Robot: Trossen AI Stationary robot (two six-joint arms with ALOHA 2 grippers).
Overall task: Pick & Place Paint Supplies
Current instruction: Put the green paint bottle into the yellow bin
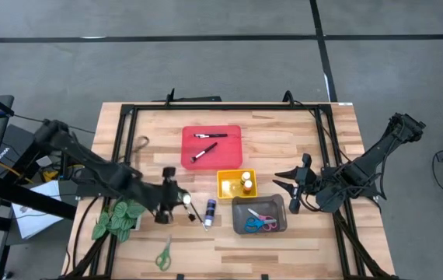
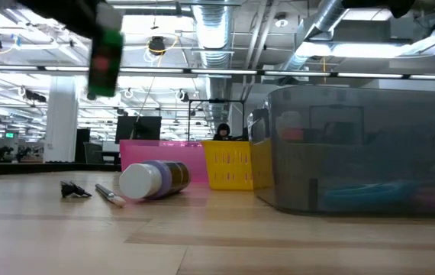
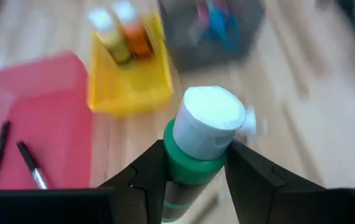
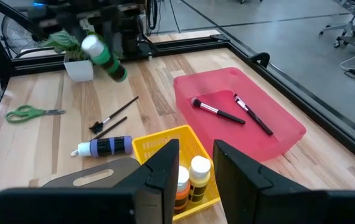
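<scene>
My left gripper [image 3: 193,152] is shut on a green paint bottle [image 3: 193,163] with a white cap [image 3: 212,117], held above the table's near left part [image 1: 181,201]; the right wrist view shows the bottle [image 4: 106,59] clear of the wood. A purple bottle [image 1: 210,208] lies on its side on the table beside two loose paintbrushes [image 4: 112,118]. Green scissors [image 1: 163,253] lie near the front edge. My right gripper [image 4: 193,165] hovers open to the right of the yellow tray [image 1: 228,177], with nothing between its fingers. My left gripper pinches the green bottle's body just below the white cap [image 3: 172,155] between its two fingers [image 3: 145,177]. The fingers slant down from the table's left side. The bottle is lifted clear of the table and tilted, its cap end sticking out past the fingertips.
A red tray [image 1: 229,155] at the back holds two brushes [image 1: 204,144]. The yellow tray holds two small bottles [image 4: 190,177]. A grey tray [image 1: 280,222] to its right holds scissors [image 1: 259,223]. A green leafy plant [image 1: 116,218] stands at the left edge.
</scene>
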